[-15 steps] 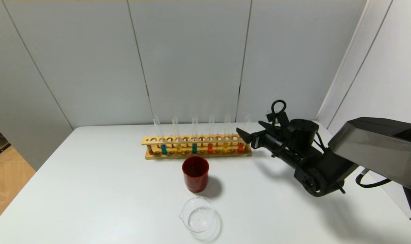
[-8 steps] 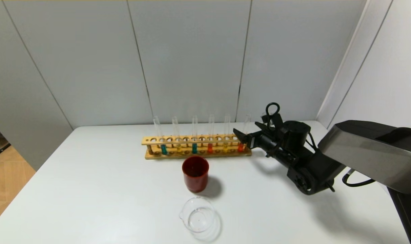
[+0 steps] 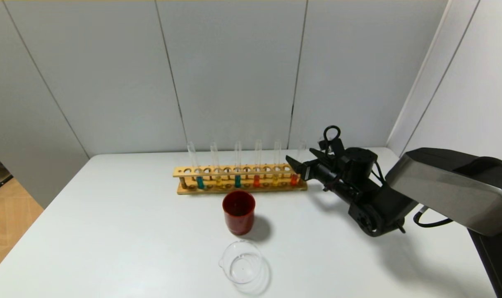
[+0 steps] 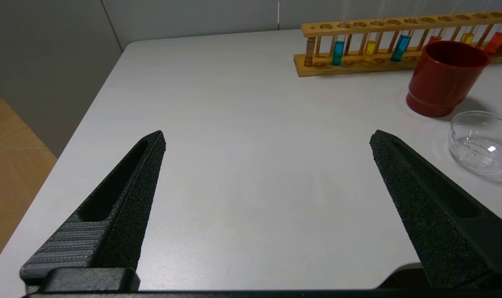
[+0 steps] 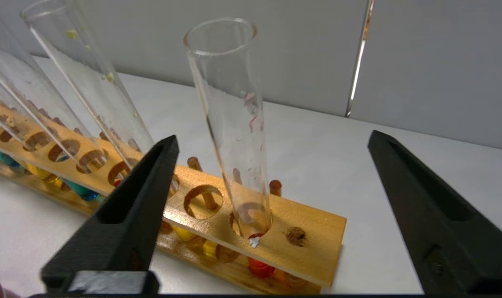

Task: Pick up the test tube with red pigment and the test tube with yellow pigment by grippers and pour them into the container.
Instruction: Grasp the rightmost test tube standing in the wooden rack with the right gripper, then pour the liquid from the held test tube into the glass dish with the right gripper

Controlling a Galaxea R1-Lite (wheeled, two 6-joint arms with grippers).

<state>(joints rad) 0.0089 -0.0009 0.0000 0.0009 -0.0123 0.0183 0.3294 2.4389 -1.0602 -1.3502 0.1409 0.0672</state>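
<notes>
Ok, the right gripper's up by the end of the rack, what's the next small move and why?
Probably ease the right gripper forward, then close. Its jaws stand open around the test tube with red pigment, which stands in the wooden rack, untouched.

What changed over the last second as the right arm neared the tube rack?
The right claw slid leftward, closing on the right end of the wooden rack, and now brackets the test tube with red pigment, open and not gripping it. Nothing was grasped or released. The tubes, red cup, container and left claw stayed put.
</notes>
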